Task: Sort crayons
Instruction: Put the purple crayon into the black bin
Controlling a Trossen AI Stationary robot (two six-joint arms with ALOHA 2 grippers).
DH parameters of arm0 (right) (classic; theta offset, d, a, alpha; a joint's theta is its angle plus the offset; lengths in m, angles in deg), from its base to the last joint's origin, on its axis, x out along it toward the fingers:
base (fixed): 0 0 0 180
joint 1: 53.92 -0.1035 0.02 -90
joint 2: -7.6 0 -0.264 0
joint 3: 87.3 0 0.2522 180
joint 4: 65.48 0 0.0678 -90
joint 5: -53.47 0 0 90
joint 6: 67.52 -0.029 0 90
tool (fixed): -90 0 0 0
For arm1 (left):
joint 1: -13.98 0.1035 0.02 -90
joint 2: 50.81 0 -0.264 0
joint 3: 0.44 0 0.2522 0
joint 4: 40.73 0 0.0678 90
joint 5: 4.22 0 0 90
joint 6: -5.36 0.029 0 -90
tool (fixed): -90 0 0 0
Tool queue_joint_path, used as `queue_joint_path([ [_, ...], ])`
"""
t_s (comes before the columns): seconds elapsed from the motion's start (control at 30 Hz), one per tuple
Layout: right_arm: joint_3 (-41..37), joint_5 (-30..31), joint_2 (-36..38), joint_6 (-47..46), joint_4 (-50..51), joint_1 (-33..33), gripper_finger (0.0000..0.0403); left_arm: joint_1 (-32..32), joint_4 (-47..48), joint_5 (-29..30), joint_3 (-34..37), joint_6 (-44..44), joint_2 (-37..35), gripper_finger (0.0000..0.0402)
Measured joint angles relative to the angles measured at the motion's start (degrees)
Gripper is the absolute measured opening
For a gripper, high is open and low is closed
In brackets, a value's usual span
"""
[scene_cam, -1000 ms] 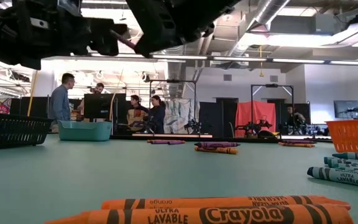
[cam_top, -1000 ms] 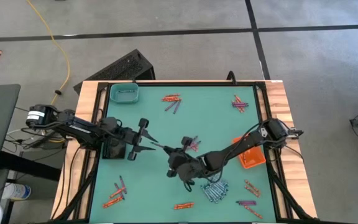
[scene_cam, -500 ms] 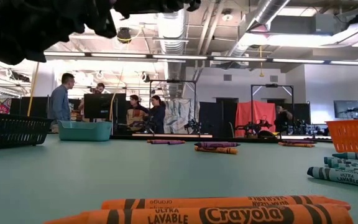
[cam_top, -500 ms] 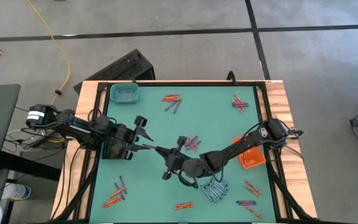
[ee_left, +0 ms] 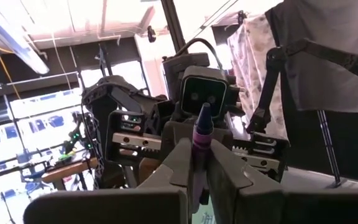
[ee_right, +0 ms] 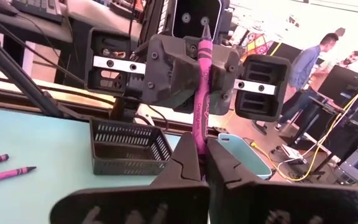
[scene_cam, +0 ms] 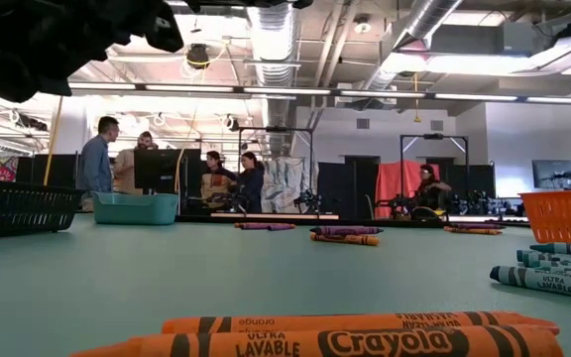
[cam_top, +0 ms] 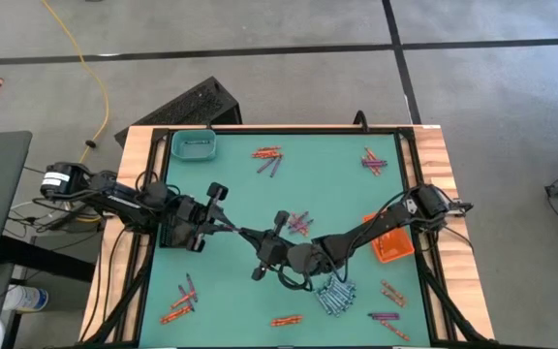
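Both hands meet above the middle of the counter, facing each other, each shut on an end of one purple crayon. Its long axis runs straight from the left hand to the right hand, so it bridges them. A handover looks underway; either could let go.

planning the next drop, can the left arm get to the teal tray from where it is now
Probably yes. The teal tray sits at the far left corner on the left arm's side, with bare mat between. But the left gripper and right gripper both clamp one purple crayon.
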Motion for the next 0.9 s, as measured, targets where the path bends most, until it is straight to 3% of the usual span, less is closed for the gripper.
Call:
queue_joint_path([
  [0.33, 0.0, 0.2, 0.0, -0.2, 0.4, 0.0, 0.0016, 0.0, 1.3, 0.0, 0.0, -0.3, -0.1, 0.0005],
  [0.57, 0.0, 2.9, 0.0, -3.5, 3.5, 0.0, 0.0085, 0.0, 5.0, 1.0, 0.0, -0.5, -0.9, 0.0002],
  [0.67, 0.0, 3.6, 0.0, -5.2, 5.6, 0.0, 0.0121, 0.0, 15.0, 2.4, -1.4, 1.4, -3.5, 0.0002],
  [0.9, 0.0, 8.2, 0.0, -6.5, 9.9, -0.2, 0.0183, 0.0, 53.9, 10.6, -9.8, 9.2, -14.8, 0.0002],
])
